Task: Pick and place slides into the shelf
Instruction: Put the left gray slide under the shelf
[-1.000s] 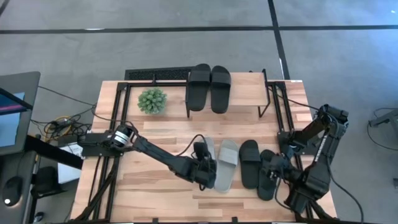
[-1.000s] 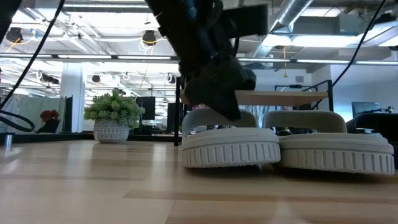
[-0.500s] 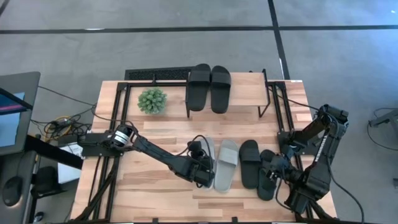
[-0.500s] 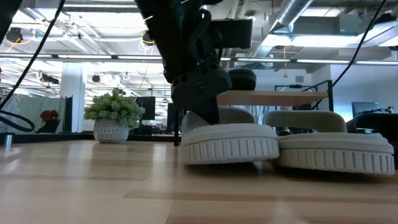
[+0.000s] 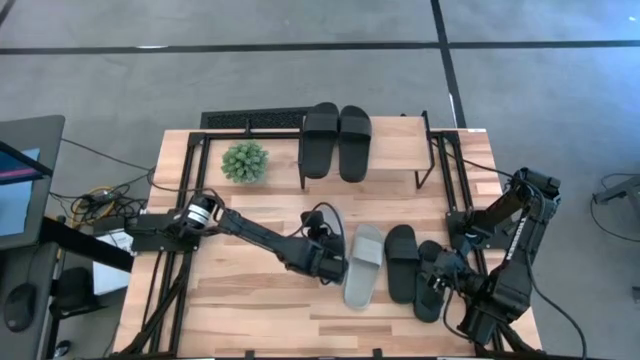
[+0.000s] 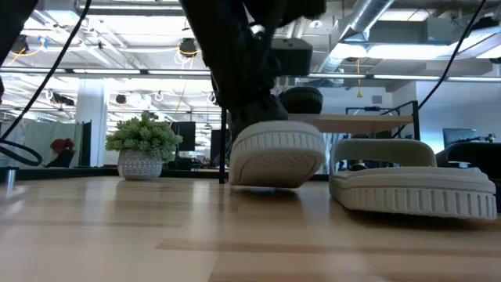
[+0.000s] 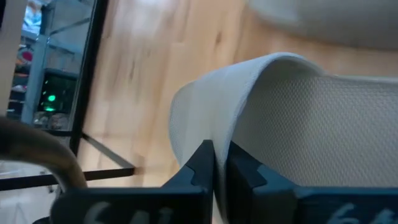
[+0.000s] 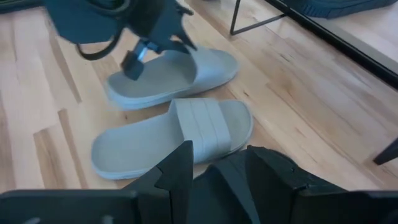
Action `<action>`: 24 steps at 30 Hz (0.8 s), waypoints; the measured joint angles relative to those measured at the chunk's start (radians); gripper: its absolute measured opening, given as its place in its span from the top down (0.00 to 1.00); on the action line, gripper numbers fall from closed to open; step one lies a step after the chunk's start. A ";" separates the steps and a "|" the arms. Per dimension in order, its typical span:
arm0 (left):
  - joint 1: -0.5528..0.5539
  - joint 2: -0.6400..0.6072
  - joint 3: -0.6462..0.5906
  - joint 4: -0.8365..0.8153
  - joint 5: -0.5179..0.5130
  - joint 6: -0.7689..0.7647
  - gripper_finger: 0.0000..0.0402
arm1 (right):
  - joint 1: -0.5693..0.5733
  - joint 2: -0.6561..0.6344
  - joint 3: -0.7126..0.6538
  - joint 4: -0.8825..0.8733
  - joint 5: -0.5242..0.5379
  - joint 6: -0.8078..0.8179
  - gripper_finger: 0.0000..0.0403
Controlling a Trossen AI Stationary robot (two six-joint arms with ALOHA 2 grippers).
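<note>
1. Left tool is clenched on the strap of a grey slide, seen close in its wrist view.
2. Low view shows that slide tilted off the desk.
3. Right tool is clenched on a black slide.

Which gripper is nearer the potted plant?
Left. The left gripper, shut on a grey slide, is mid-table, nearer the potted plant. The right gripper sits at the far right, by a black slide.

Two dark jointed arms, silver collar on left arm, black cables, white lettering on right arm
</note>
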 joint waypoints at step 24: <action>0.248 0.000 -0.001 0.032 0.045 0.352 0.92 | 0.000 0.000 0.000 0.006 -0.001 0.000 0.67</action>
